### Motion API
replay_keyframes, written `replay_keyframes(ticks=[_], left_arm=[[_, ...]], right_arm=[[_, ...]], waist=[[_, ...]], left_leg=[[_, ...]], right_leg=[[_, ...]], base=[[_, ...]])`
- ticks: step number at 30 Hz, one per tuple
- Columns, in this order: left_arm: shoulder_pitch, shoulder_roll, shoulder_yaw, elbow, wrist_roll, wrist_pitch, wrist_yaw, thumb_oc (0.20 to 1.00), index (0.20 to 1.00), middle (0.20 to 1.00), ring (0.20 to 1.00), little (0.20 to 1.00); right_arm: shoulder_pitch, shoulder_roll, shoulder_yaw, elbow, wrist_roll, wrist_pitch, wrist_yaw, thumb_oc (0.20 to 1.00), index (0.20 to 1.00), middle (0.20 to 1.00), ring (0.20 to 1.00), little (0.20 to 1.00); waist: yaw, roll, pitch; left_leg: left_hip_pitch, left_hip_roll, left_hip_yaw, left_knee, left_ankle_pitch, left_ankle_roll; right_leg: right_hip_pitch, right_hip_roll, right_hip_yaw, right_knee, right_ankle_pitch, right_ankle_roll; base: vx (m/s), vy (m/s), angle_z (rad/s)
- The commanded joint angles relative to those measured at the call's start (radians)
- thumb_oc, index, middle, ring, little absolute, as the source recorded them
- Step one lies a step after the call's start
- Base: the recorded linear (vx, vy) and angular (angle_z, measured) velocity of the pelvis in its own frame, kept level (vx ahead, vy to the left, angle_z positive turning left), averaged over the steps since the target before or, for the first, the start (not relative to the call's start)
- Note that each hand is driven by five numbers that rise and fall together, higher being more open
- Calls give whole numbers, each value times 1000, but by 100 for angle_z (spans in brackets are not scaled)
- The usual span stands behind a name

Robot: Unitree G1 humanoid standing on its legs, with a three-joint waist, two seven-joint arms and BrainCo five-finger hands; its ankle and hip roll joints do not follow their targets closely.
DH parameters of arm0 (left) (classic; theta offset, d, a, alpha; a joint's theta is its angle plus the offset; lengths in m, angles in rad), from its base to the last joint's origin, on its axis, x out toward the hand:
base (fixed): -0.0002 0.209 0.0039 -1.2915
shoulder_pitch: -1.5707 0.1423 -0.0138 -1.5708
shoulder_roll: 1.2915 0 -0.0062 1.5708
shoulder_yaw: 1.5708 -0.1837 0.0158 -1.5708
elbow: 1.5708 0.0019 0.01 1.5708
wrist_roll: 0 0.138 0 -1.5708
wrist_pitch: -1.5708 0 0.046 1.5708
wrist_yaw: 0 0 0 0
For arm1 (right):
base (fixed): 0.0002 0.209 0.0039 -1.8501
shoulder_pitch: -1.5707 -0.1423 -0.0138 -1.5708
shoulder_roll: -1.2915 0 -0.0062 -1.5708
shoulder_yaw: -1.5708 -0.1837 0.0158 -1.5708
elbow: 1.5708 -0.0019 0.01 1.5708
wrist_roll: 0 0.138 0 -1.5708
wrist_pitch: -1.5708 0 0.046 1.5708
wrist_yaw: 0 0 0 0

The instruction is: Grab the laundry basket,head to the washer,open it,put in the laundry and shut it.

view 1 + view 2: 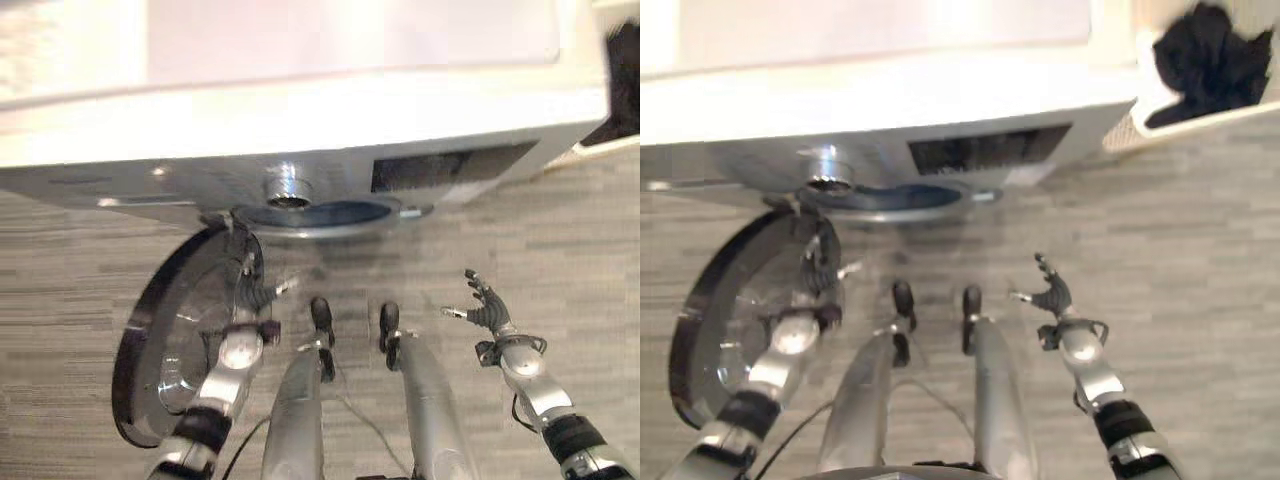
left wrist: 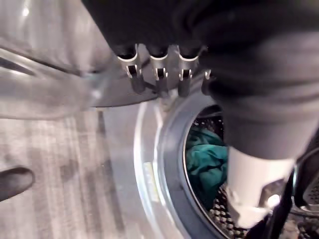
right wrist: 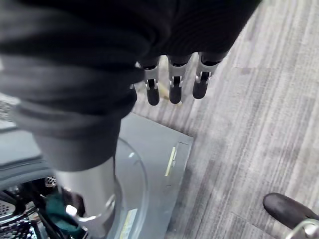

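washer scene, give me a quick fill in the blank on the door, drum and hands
1. The washer door stands ___.
2. The cloth in the drum is ___ in colour.
3. The hand at the door is the robot's ___ hand.
4. The right hand holds ___.

Missing words: open; teal; left; nothing

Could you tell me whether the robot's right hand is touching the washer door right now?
Apart. The left eye view shows the right hand spread over bare floor, well clear of the open washer door on the other side.
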Motion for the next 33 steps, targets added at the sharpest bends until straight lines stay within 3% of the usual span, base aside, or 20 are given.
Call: replay_keyframes(ticks=[1, 4, 7, 9, 12, 18, 20, 21, 22, 24, 25, 27, 29, 30, 31, 33], left_arm=[[61, -30, 30, 59, -42, -36, -82, 1000, 1000, 1000, 1000, 1000], [125, -44, 40, 85, -45, -26, -99, 1000, 1000, 1000, 1000, 1000], [189, -74, 53, 143, -42, -10, -121, 1000, 1000, 1000, 1000, 1000], [206, -86, 42, 172, -22, -1, -133, 1000, 1000, 1000, 1000, 1000], [216, -98, 29, 204, 11, 11, -142, 1000, 1000, 1000, 1000, 1000], [219, -101, 16, 201, 52, 13, -129, 1000, 1000, 1000, 1000, 1000], [209, -95, 14, 192, 76, 15, -114, 1000, 1000, 1000, 1000, 1000], [209, -95, 14, 192, 76, 15, -114, 1000, 1000, 1000, 1000, 1000], [206, -85, 13, 181, 94, 22, -112, 1000, 1000, 1000, 1000, 1000], [217, -70, 26, 165, 102, 27, -116, 1000, 1000, 1000, 1000, 1000], [223, -67, 28, 168, 115, 31, -115, 1000, 1000, 1000, 1000, 1000], [225, -65, 29, 177, 127, 33, -112, 1000, 1000, 1000, 1000, 1000], [222, -69, 29, 197, 132, 35, -114, 1000, 1000, 1000, 1000, 1000], [216, -83, 21, 217, 132, 36, -114, 1000, 1000, 1000, 1000, 1000], [213, -91, 17, 217, 127, 37, -116, 1000, 1000, 1000, 1000, 1000], [207, -100, 5, 218, 124, 33, -115, 1000, 1000, 1000, 1000, 1000]], right_arm=[[101, -11, -41, 8, -30, -3, 19, 1000, 1000, 1000, 1000, 1000], [127, 1, -49, 34, -39, 4, 27, 1000, 1000, 1000, 1000, 1000], [148, 31, -70, 113, -33, 8, 36, 1000, 1000, 1000, 1000, 1000], [163, 47, -91, 145, -27, 11, 38, 1000, 1000, 1000, 1000, 1000], [191, 64, -116, 171, -15, 17, 42, 1000, 1000, 1000, 1000, 1000], [216, 94, -128, 181, 7, 36, 44, 1000, 1000, 1000, 1000, 1000], [214, 108, -132, 178, 12, 36, 34, 1000, 1000, 1000, 1000, 1000], [214, 108, -132, 178, 12, 36, 34, 1000, 1000, 1000, 1000, 1000], [211, 120, -136, 182, 16, 35, 25, 1000, 1000, 1000, 1000, 1000], [214, 125, -133, 189, 17, 39, 21, 1000, 1000, 1000, 1000, 1000], [217, 128, -127, 194, 14, 42, 25, 1000, 1000, 1000, 1000, 1000], [221, 130, -124, 199, 15, 45, 26, 1000, 1000, 1000, 1000, 1000], [227, 125, -116, 197, 23, 49, 26, 1000, 1000, 1000, 1000, 1000], [239, 116, -110, 186, 32, 47, 27, 1000, 1000, 1000, 1000, 1000], [243, 109, -108, 182, 32, 48, 28, 1000, 1000, 1000, 1000, 1000], [238, 91, -107, 185, 29, 54, 23, 1000, 1000, 1000, 1000, 1000]], waist=[[12, 3, -76], [23, 0, -92], [53, -12, -130], [47, -4, -166], [38, 6, -219], [33, 22, -235], [56, 36, -222], [56, 35, -224], [75, 47, -224], [87, 54, -234], [86, 48, -237], [82, 43, -240], [69, 38, -239], [70, 37, -221], [75, 33, -210], [105, 31, -177]], left_leg=[[155, 13, -61, -37, -73, -15], [235, 10, -67, -83, -64, -13], [359, -49, -161, -118, -73, -18], [428, -63, -197, -160, -85, -17], [511, -63, -155, -208, -96, -5], [600, -61, -45, -294, -97, 8], [626, -34, 40, -327, -87, 4], [623, -34, 41, -328, -84, 4], [640, -6, 100, -340, -75, -5], [672, 23, 157, -353, -91, -16], [680, 28, 181, -348, -95, -18], [686, 35, 196, -335, -104, -21], [684, 54, 218, -260, -137, -26], [646, 109, 226, -91, -127, -47], [619, 132, 217, -10, -104, -50], [524, 142, 121, 154, -50, -60]], right_leg=[[224, 1, -17, -342, 154, 80], [304, 13, -11, -388, 162, 82], [450, 27, 25, -486, 183, 94], [505, 28, 36, -516, 187, 102], [562, 28, 68, -559, 210, 117], [566, 36, 114, -578, 251, 158], [549, 6, -42, -555, 251, 168], [546, 5, -41, -556, 252, 168], [550, -47, -248, -525, 230, 160], [577, -84, -396, -503, 196, 163], [583, -89, -417, -506, 195, 159], [579, -85, -398, -506, 190, 154], [575, -71, -346, -516, 181, 146], [605, -40, -320, -544, 169, 120], [625, -30, -315, -555, 161, 108], [650, -1, -288, -566, 144, 74]], base=[[58, -49, 9], [121, -38, -1], [144, 27, -12], [169, 53, -51], [131, 73, -17], [7, 74, -95], [-92, -61, -190], [-21, -120, -152], [74, -128, -121], [105, -166, -117], [77, -185, -174], [82, -150, -132], [166, -268, -34], [189, -386, -53], [144, -397, -61], [67, -222, -56]])
